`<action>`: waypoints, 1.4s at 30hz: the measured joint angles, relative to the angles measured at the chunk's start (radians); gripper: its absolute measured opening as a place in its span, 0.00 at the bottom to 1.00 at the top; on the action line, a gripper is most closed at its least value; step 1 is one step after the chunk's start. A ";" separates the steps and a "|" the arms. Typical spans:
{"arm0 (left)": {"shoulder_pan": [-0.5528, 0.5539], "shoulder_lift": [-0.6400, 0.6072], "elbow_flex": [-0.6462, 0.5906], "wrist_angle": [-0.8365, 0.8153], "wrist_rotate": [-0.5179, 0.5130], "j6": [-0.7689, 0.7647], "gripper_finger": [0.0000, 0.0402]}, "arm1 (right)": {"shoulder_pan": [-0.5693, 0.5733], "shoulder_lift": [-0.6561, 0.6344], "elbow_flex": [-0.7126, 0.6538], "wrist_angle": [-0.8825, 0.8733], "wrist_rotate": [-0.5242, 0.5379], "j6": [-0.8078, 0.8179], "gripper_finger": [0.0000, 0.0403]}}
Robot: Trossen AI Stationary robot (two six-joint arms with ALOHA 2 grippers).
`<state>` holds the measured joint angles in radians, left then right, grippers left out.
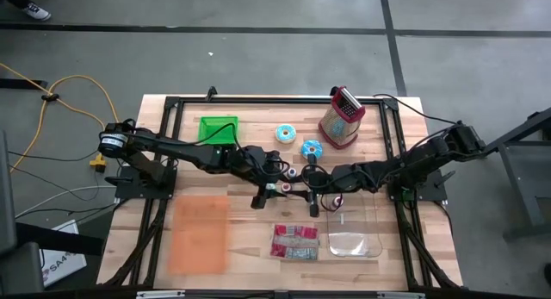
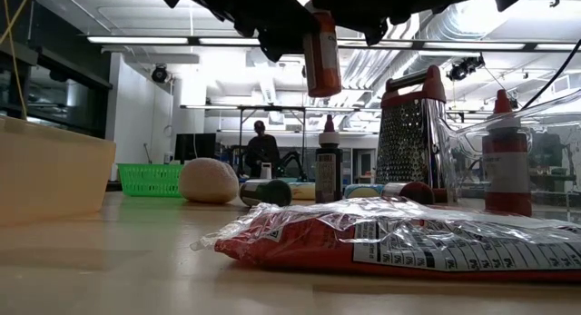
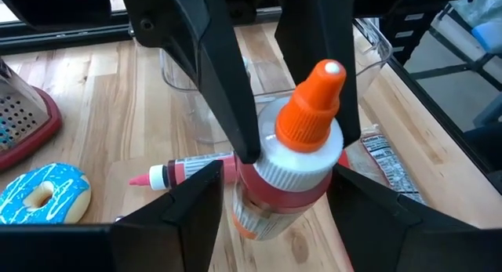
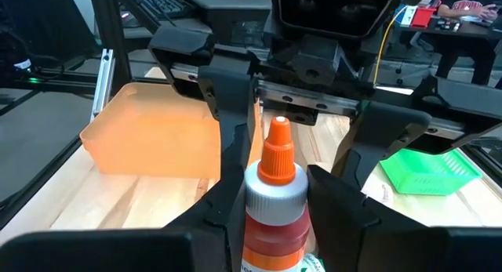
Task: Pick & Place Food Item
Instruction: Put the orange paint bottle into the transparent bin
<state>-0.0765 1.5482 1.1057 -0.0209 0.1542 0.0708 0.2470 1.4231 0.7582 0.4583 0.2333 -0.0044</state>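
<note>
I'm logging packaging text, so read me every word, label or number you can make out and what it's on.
"SA4", partly cut off: white sheet on the floor beside the table.
Snack packet: a printed nutrition panel, too small to read.
Sauce bottle: label turned away, unreadable.
Nothing else legible.

Two robot arms meet at the centre of the desk (image 1: 379,118) in the overhead frame, each ending in one hand: left hand (image 1: 274,189), right hand (image 1: 312,194). One sauce bottle (image 3: 292,166) with an orange cap sits between them. Two blue frosted doughnuts (image 1: 286,133) lie at upper centre. One metal grater (image 1: 342,116) stands at upper right. One green basket (image 1: 219,129) sits at upper left. One orange bin (image 1: 198,234) is at lower left, one clear container (image 1: 355,228) at lower right. One red snack packet (image 1: 295,241) lies at bottom centre.
</note>
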 joint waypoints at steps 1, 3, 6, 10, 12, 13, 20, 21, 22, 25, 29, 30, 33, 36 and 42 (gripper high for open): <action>0.000 0.000 0.000 0.000 0.000 0.000 0.54 | 0.000 0.000 0.000 0.000 0.001 0.000 0.27; 0.000 0.000 0.000 -0.001 0.000 0.000 0.54 | 0.003 0.000 0.000 0.000 0.005 0.000 0.27; 0.000 0.000 0.000 -0.004 0.001 0.000 0.54 | 0.016 0.000 0.000 -0.002 0.031 0.007 0.27; 0.000 0.000 0.000 -0.009 0.001 -0.014 0.54 | 0.039 0.000 0.000 -0.035 0.076 0.022 0.27; 0.000 0.000 0.000 -0.009 0.001 -0.016 0.54 | 0.053 0.000 0.000 -0.046 0.104 0.043 0.27; 0.000 0.000 0.000 -0.009 0.001 -0.016 0.54 | 0.060 -0.007 0.000 -0.057 0.112 0.054 0.27; 0.000 0.000 0.000 -0.009 0.001 -0.018 0.54 | 0.136 -0.107 0.000 -0.191 0.252 0.124 0.27; 0.000 0.000 0.000 -0.009 0.001 -0.019 0.54 | 0.149 -0.125 0.000 -0.218 0.277 0.136 0.27; 0.000 0.000 0.000 -0.009 0.002 -0.019 0.54 | 0.163 -0.144 0.000 -0.242 0.299 0.144 0.27; 0.000 0.000 0.000 -0.010 0.001 -0.019 0.54 | 0.199 -0.193 0.000 -0.299 0.353 0.172 0.27; 0.000 0.000 0.000 -0.019 0.001 -0.022 0.54 | 0.252 -0.248 0.000 -0.374 0.415 0.216 0.27; 0.000 0.000 0.000 -0.021 0.000 -0.031 0.54 | 0.267 -0.261 0.000 -0.394 0.432 0.228 0.27; 0.000 0.000 0.000 -0.026 -0.003 -0.055 0.54 | 0.315 -0.294 0.000 -0.458 0.485 0.275 0.27; 0.000 0.000 0.000 -0.036 -0.003 -0.062 0.54 | 0.362 -0.312 0.000 -0.519 0.533 0.335 0.27; 0.000 0.000 0.000 -0.049 -0.004 -0.064 0.54 | 0.470 -0.325 0.000 -0.638 0.623 0.482 0.27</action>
<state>-0.0769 1.5482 1.1057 -0.0704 0.1506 0.0066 0.7168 1.0979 0.7586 -0.1796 0.8565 0.4773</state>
